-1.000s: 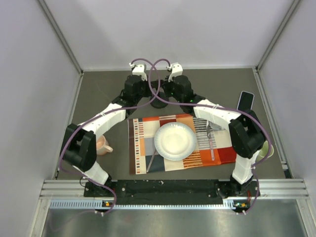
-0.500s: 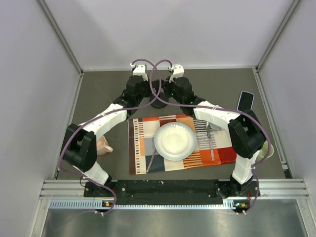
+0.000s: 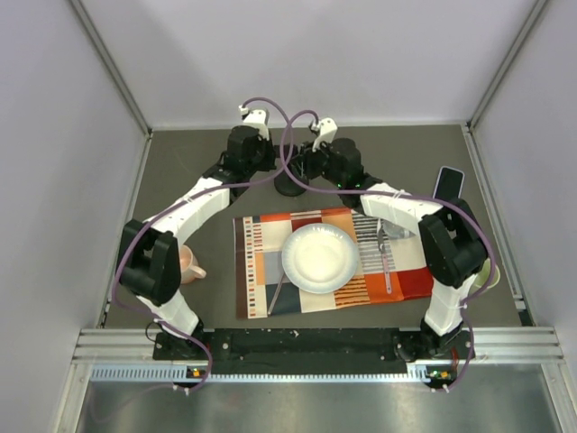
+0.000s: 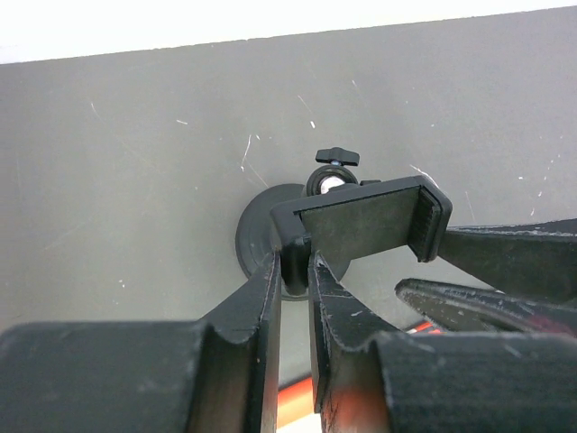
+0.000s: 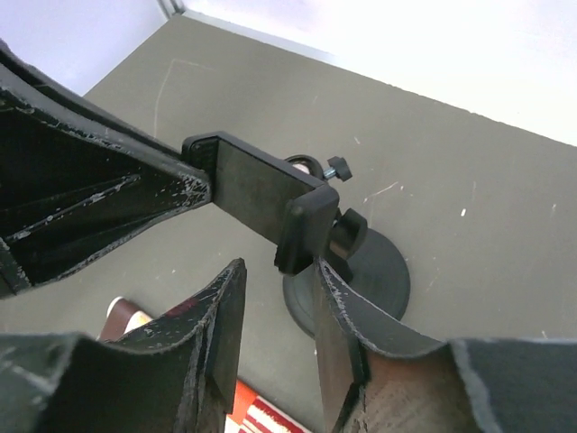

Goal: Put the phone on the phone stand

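The stand seems to be under adjustment: the left gripper pinches its left end, the right gripper straddles the other end with fingers parted, and the phone lies far right, so fetching it likely comes next.

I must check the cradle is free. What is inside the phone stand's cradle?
Nothing: the cradle of the phone stand is bare. The phone lies far to its right. The cradle's back is hidden.

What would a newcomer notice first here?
Both arms meet at the far middle, the left gripper pinching one cradle end of the phone stand, the right gripper open around the other. The phone lies untouched at the far right; a white plate sits on the striped placemat.
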Robot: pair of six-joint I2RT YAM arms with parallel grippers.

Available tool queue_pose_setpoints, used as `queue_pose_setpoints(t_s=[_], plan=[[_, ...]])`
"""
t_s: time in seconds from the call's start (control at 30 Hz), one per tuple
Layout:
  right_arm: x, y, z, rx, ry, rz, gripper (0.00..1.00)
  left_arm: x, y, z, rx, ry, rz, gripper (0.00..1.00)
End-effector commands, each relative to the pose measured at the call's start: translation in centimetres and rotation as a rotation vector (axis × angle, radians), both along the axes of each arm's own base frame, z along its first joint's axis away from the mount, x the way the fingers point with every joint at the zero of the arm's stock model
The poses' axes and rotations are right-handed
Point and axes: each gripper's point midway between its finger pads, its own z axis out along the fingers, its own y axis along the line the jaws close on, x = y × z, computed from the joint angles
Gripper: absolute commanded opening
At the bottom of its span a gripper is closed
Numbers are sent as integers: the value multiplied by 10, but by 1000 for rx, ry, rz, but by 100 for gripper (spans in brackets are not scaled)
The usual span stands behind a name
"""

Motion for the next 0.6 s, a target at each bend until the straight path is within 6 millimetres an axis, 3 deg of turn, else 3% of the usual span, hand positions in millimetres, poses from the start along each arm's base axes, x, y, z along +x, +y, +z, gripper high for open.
queue_pose_setpoints(t_s=[0.0,0.03,0.07,0.13,0.17,0.2,0.33,0.43,0.57], plan=[[-10,5,29,35,-10,62,39,2,3,2,20,5,9,19],[-6,5,38,38,-7,53,45,3,5,3,23,2,21,23],[-5,0,28,8,45,26,47,3,5,3,24,5,24,37],[-1,-3,32,-5,52,0,54,2,7,5,26,2,28,47],[1,-7,35,-16,46,-18,65,1,7,6,26,1,29,53],[1,-10,34,-23,55,-25,68,0,7,8,21,-3,27,57],[3,-24,42,-27,44,-56,80,-7,7,16,8,-15,13,66],[2,-40,52,-32,23,-90,83,-16,6,24,-9,-36,-12,70],[9,-84,58,-40,26,-196,84,-28,9,30,-3,-41,-37,73]])
